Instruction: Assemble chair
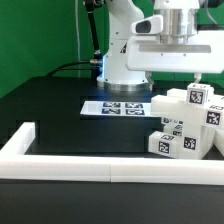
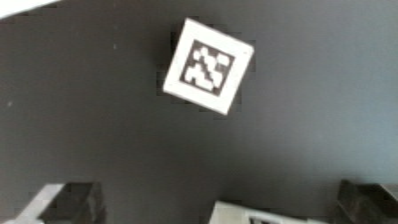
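White chair parts (image 1: 188, 125) stacked just beside gripper (image 1: 181, 73); jaws wide, empty. Risk: off-centre descent, fingertip (image 2: 63, 203) clips tagged block, topples stack against border rail (image 1: 110, 167).

Matt plastics on a dark worktop

The worktop (image 1: 50, 105) looked matt black and smooth; the chair parts (image 1: 188, 125) and border rail (image 1: 70, 165) seemed smooth white plastic, the marker board (image 1: 117, 105) flat and paper-like, the arm's shell (image 1: 125, 55) glossy.
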`<state>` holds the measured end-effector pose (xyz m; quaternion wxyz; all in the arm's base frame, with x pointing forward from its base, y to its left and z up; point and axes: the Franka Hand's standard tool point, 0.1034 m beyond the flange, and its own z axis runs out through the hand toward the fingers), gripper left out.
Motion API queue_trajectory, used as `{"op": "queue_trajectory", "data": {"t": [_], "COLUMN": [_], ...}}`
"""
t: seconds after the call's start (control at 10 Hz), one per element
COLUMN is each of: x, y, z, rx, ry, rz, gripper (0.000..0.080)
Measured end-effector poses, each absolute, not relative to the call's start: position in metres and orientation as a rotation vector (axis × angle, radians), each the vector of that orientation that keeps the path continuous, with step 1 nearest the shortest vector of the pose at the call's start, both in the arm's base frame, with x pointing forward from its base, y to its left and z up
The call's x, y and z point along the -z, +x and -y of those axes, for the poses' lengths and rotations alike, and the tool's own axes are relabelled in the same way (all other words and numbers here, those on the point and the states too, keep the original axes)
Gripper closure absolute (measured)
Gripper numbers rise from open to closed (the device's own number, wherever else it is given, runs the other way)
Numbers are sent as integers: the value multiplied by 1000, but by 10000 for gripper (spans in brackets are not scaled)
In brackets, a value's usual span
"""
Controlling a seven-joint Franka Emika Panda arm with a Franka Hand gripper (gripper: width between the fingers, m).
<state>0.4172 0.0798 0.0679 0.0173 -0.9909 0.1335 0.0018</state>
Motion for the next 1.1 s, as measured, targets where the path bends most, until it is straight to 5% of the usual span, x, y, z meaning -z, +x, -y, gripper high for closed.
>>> {"op": "queue_trajectory", "data": {"t": [0.5, 1.1], "x": [-45, -44], "y": [411, 410], "z": [-78, -73], "rx": [5, 18], "ry": [-3111, -3113], "rz": [-394, -401], "gripper": [150, 150]}}
